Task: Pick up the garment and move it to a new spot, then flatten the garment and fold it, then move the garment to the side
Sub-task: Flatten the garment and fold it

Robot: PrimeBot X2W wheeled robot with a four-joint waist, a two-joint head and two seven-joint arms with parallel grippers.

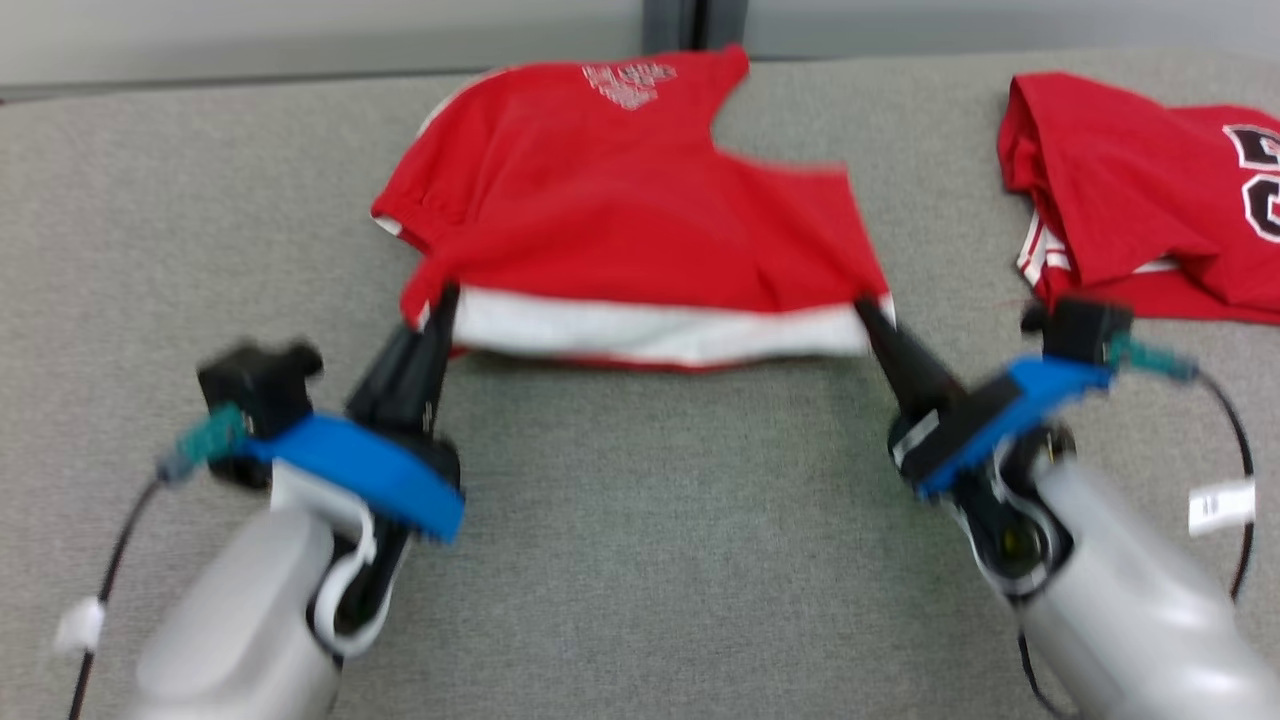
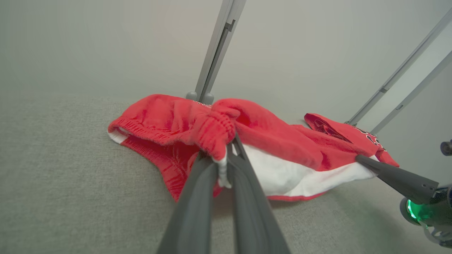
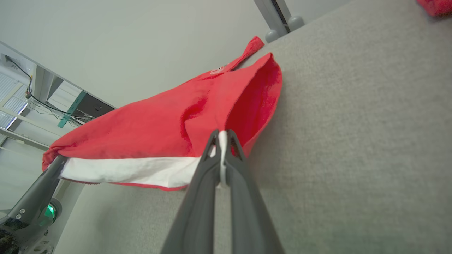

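While left fingers (image 1: 415, 360) and right fingers (image 1: 905, 360) clamp corners of the shorts (image 1: 620, 200) (thin bites), a tug may free one.

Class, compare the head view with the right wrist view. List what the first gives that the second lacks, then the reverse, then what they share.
Head view adds: black lettering on the second red garment, the blue wrist collars and the pale forearms.
Right wrist view adds: a green light below the left tool, and a close look at the white band clamped in the right tool.
Shared: the red garment on the grey fabric surface, with each tool shut on a near corner.
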